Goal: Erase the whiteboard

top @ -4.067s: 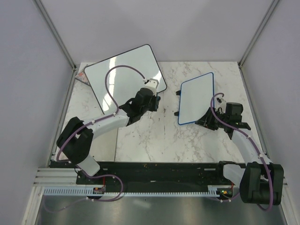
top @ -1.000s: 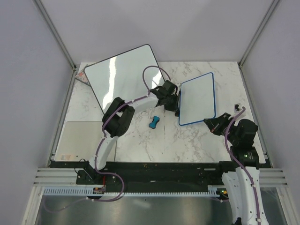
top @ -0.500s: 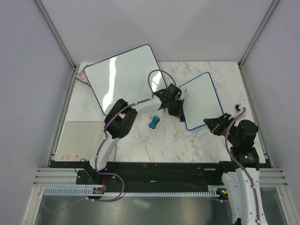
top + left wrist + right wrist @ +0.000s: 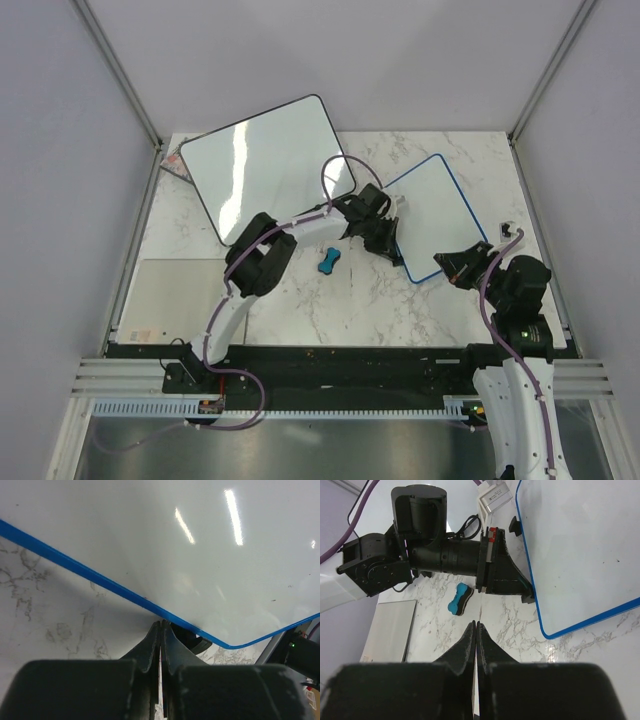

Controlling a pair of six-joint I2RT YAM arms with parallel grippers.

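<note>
You've got the marble table (image 4: 300, 300) w/ the big black-framed board (image 4: 265, 160) lying askew in its far-left corner. The whiteboard (image 4: 438, 215) (smaller, blue frame) sits in the right half of the table, twd the far-right corner. It's turned so one corner points at the near edge. Its face shows only a few tiny dark specks.

A grey sheet (image 4: 185, 295) lies flat by the near-left corner.

Your left gripper (image 4: 160, 626) has its jaws fully closed w/ nothing betw them. The tips are right at the whiteboard's blue frame on its left side, by a black tab under the board. Can't tell if they actually touch it.

Your right gripper (image 4: 476, 626) has its jaws pressed together too and is empty. It's over bare marble near the whiteboard's near corner, apart from it.

The blue eraser (image 4: 328, 261) lies approx at table centre, just left of the left gripper, and neither gripper touches it. There's a small dark-and-white item (image 4: 510, 230) near the right edge, too small to ID.
</note>
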